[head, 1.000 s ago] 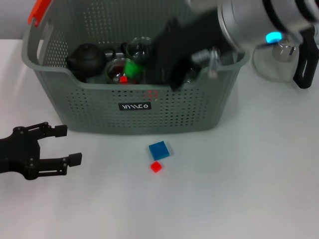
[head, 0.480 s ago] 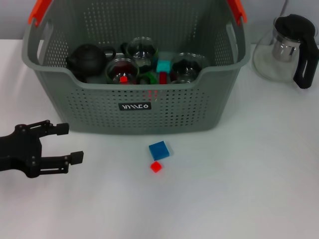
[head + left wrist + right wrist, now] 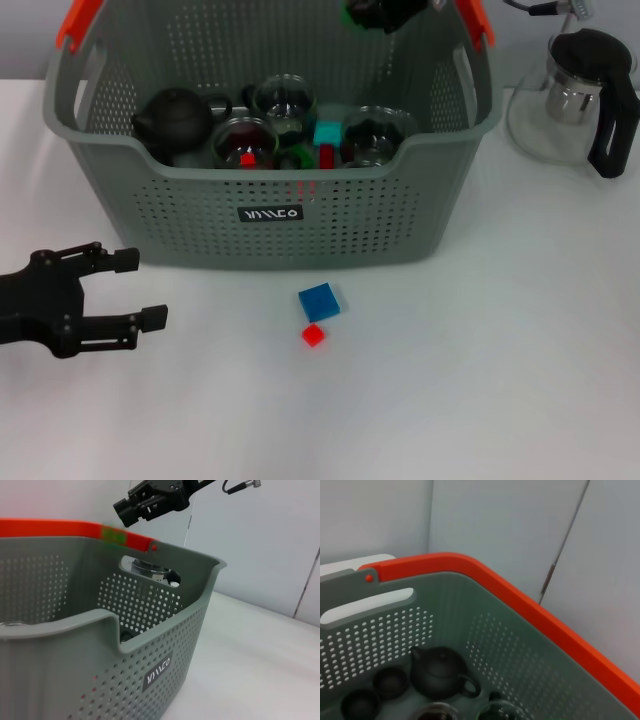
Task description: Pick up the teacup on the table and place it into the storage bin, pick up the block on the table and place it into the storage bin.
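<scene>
Judging from left to right, I see my left gripper (image 3: pixel 125 290), fingers spread and holding nothing, held above the white table (image 3: pixel 520 380) beside the large grey-green perforated plastic storage bin (image 3: pixel 270 215), which already holds several glass teacups (image 3: pixel 372 135), while the square blue block (image 3: pixel 319 301) and the small red cube (image 3: pixel 313 335) lie in front of it, unpicked. My right gripper (image 3: pixel 152 502) hangs above the bin's far rim, mostly cut off in the head view, and I cannot tell whether its fingers are apart or together.

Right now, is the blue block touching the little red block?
Apart. The head view shows a thin strip of white table between the blue block and the little red block.
</scene>
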Action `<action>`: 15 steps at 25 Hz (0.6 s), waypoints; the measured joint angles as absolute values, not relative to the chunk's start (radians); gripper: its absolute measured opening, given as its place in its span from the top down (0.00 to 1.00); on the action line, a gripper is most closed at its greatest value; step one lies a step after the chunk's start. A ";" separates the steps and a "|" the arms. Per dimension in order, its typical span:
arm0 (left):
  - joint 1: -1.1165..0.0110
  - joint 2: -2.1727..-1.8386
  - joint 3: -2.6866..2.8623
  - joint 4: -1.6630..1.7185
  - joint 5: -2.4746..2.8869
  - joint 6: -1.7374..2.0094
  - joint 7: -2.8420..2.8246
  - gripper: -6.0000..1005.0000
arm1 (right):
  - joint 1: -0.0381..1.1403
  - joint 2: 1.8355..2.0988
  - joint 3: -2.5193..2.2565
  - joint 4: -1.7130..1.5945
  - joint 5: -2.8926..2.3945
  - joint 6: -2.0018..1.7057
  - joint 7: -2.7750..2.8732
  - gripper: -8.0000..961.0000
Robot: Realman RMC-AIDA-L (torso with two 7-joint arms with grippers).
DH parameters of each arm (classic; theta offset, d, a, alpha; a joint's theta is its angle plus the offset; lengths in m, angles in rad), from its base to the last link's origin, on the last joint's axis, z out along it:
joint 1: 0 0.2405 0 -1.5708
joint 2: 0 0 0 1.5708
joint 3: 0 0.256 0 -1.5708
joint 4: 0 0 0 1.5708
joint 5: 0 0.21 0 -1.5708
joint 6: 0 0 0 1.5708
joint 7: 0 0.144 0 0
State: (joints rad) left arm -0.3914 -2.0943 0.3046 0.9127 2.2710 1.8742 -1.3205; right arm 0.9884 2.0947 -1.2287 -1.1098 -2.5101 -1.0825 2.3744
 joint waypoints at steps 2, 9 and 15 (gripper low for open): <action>-0.393 -2.094 0.305 0.913 2.274 1.873 -1.321 0.13 | 0.987 2.095 -1.232 -1.110 -2.512 -1.083 2.374 0.77; -0.394 -2.094 0.307 0.911 2.276 1.875 -1.320 0.13 | 0.945 2.101 -1.245 -1.208 -2.465 -1.091 2.370 0.46; -0.394 -2.094 0.307 0.912 2.273 1.889 -1.320 0.13 | 0.778 2.099 -1.277 -1.433 -2.193 -1.141 2.270 0.13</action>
